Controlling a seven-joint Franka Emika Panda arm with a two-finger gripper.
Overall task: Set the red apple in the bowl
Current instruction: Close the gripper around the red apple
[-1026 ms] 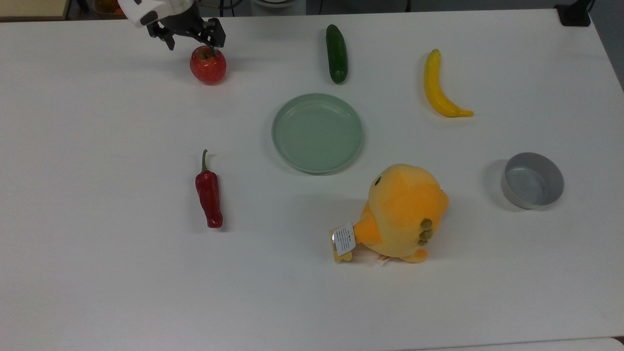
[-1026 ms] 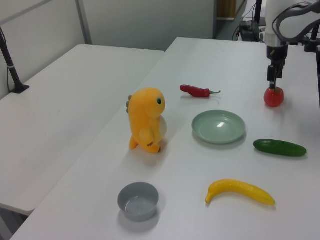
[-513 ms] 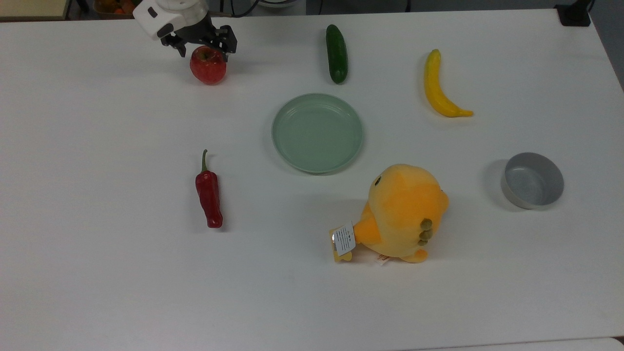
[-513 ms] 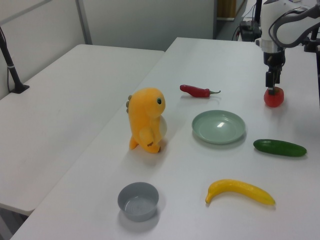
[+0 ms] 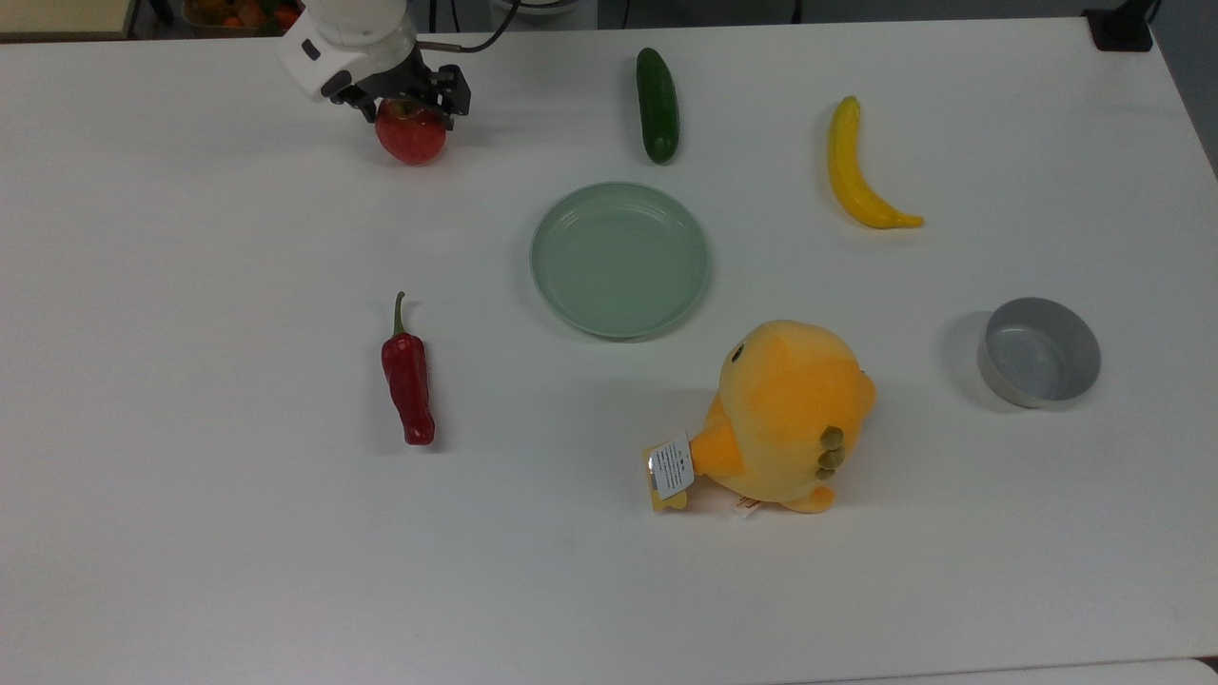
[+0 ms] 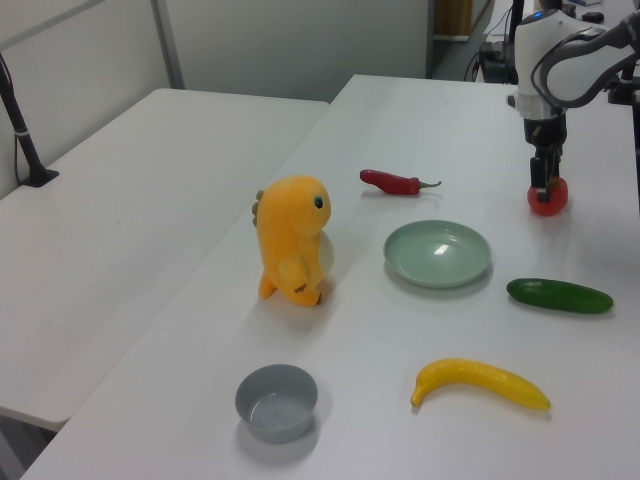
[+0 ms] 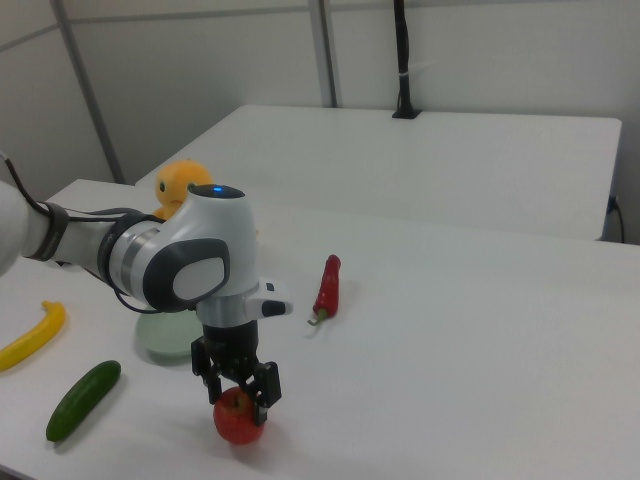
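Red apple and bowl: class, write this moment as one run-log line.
phase: grasp approach | tool: open, straddling red apple | apple: on table | bowl: empty, far across table | next: probably close, lift

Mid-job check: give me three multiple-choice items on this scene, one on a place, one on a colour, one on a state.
1. In the top view, the bowl sits at:
A. the top view's right
B. the top view's left
C. on the plate

2. The plate is:
A. yellow
B. pale green
C. red

3. The bowl is:
A. holding the apple
B. overturned
C. empty

Answers:
1 A, it stands right of the plush toy.
2 B, its whole surface is pale green.
3 C, the apple is across the table under the gripper.
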